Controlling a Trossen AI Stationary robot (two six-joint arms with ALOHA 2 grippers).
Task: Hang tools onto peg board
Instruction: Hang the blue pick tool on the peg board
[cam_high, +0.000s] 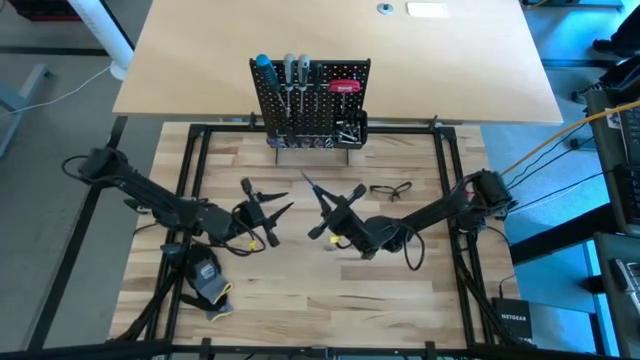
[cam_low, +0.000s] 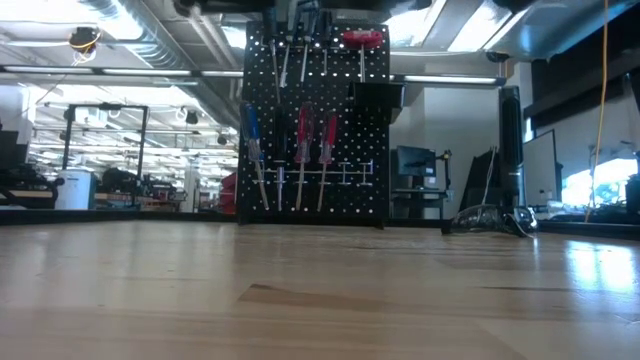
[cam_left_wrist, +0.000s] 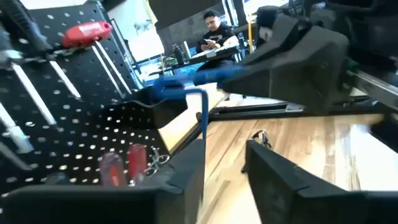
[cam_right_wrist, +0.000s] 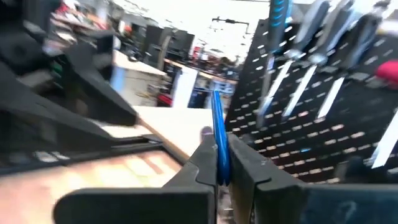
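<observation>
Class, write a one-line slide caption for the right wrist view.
Right gripper shut on a blue tool, facing the peg board.

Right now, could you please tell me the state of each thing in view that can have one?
peg board: upright at the table's far edge, several tools hanging on it.
right gripper: shut on a slim blue tool, held off the table.
left gripper: open, empty, facing the right gripper.
safety glasses: lying on the table, untouched.
glove: lying near the left arm's base.
</observation>
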